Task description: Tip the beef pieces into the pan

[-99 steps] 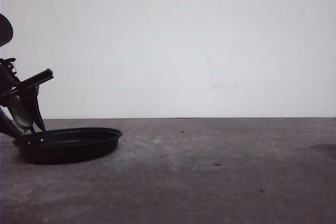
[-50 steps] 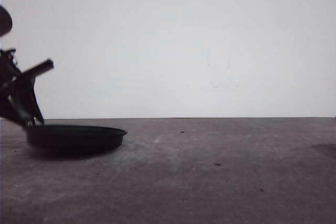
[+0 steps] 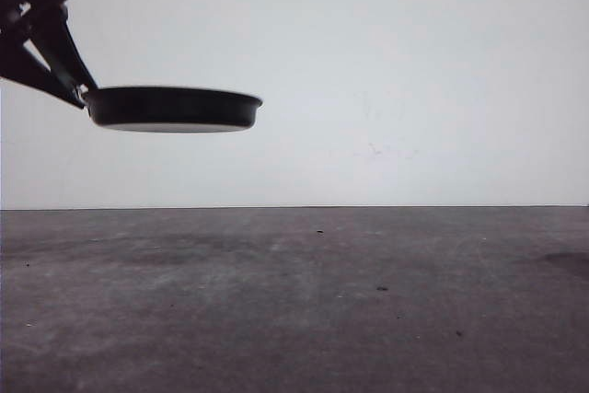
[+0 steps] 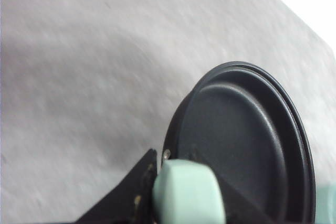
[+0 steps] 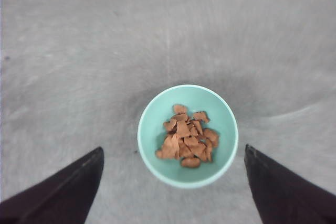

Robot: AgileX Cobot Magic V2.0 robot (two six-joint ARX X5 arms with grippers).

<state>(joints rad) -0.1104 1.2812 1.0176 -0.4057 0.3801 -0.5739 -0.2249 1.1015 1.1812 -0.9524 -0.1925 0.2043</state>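
Observation:
The black pan [image 3: 173, 108] hangs level, high above the table at the far left of the front view. My left gripper [image 3: 74, 89] holds it from the left. In the left wrist view the gripper [image 4: 186, 182] is shut on the pan's pale mint-green handle [image 4: 188, 195], and the pan [image 4: 247, 129] is empty. In the right wrist view the beef pieces [image 5: 186, 140] lie heaped in a teal-green bowl [image 5: 147, 129] on the table. My right gripper [image 5: 173, 149] is above that bowl, open, its dark fingers [image 5: 68, 192] spread wider than the bowl.
The grey table [image 3: 368, 301] stretches across the front view with a few small dark specks [image 3: 381, 288]. A plain white wall [image 3: 386, 71] stands behind it.
The pan has risen from the table at the left to high in the air, carried up and slightly right by my left gripper.

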